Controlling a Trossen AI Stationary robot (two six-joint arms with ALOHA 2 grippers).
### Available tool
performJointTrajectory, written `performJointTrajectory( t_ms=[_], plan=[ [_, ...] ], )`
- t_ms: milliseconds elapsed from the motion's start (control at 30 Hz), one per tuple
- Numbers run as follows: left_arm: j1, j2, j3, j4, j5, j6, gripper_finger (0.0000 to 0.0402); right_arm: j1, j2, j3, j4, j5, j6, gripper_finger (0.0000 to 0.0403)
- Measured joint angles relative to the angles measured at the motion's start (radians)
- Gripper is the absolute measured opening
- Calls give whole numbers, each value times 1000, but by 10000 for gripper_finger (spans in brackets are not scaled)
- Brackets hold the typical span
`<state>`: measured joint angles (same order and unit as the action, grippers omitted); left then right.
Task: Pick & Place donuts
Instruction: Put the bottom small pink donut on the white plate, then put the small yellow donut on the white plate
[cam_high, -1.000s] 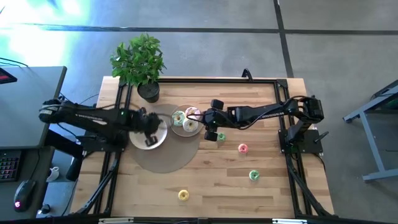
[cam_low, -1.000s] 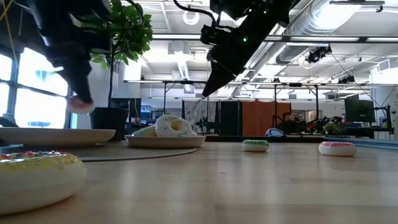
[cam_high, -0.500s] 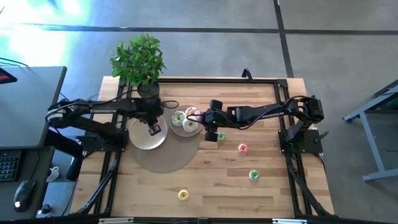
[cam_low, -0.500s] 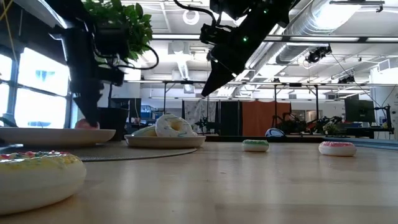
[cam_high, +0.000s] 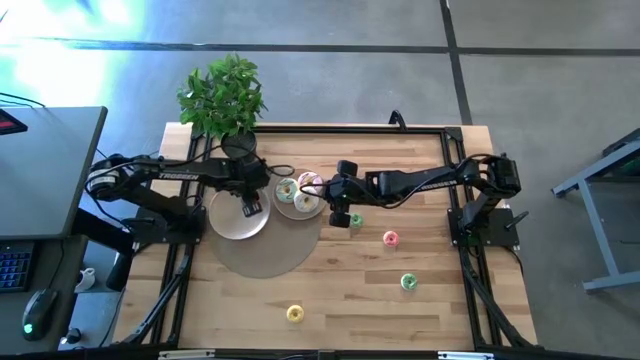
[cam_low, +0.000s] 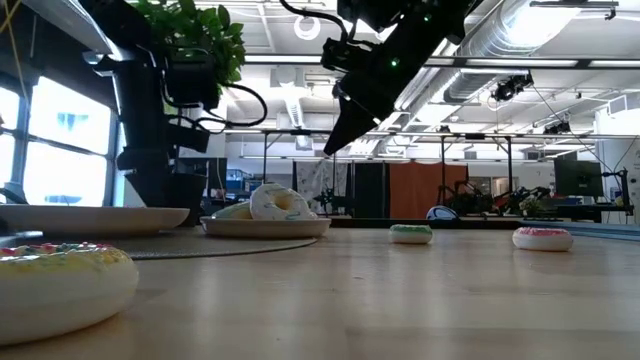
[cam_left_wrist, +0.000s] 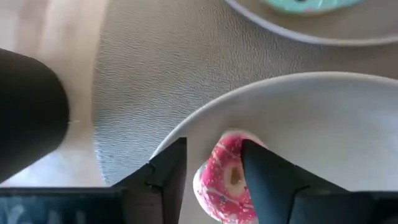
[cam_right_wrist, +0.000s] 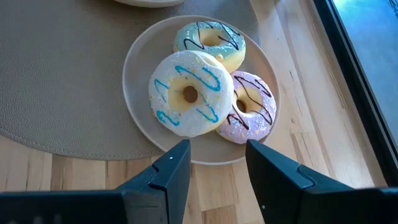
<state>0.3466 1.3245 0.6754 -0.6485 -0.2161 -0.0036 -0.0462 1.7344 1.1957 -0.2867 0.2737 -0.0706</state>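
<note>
A pink mini donut (cam_left_wrist: 224, 180) lies on the left beige plate (cam_high: 225, 222), on the plate's far part. My left gripper (cam_high: 248, 207) stands over it, open, pointing down, one finger on each side of it. My right gripper (cam_high: 330, 197) hangs open and holds nothing, above the right edge of the second plate (cam_right_wrist: 140, 74). That plate carries three larger donuts: white (cam_right_wrist: 189, 93), blue-green (cam_right_wrist: 210, 40) and pale pink (cam_right_wrist: 252, 107). Loose on the table lie mini donuts: green (cam_high: 356, 219), pink (cam_high: 390, 238), green (cam_high: 408, 282) and yellow (cam_high: 294, 314). My left gripper comes from above with its fingers (cam_left_wrist: 267, 180) on either side of the pink mini donut. One finger covers the donut's edge, so I cannot tell whether it touches. The donut rests on the plate.
Both plates sit on a round grey-brown mat (cam_high: 265, 255). A potted plant (cam_high: 225, 100) stands at the far left, just behind the left plate. Black frame rails (cam_high: 185, 270) run along the table's sides. Open wood lies at the near middle and near right.
My left gripper has gone toward the table's far edge and down to the left plate with the pink mini donut. It has opened there, and the donut now lies on the plate.
</note>
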Motion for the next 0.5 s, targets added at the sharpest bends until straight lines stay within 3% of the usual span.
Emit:
performJointTrajectory(
  t_ms=[167, 267, 500],
  plan=[
    [-2, -14, 55, -56, 15, 0, 163, 0, 0, 0, 0, 0, 0, 152],
    [-2, -14, 96, -87, 85, -1, 163, 0, 0, 0, 0, 0, 0, 152],
    [-75, -14, 109, 114, 519, 0, 163, 0, 0, 0, -104, -61, 2, 152]
  ],
)
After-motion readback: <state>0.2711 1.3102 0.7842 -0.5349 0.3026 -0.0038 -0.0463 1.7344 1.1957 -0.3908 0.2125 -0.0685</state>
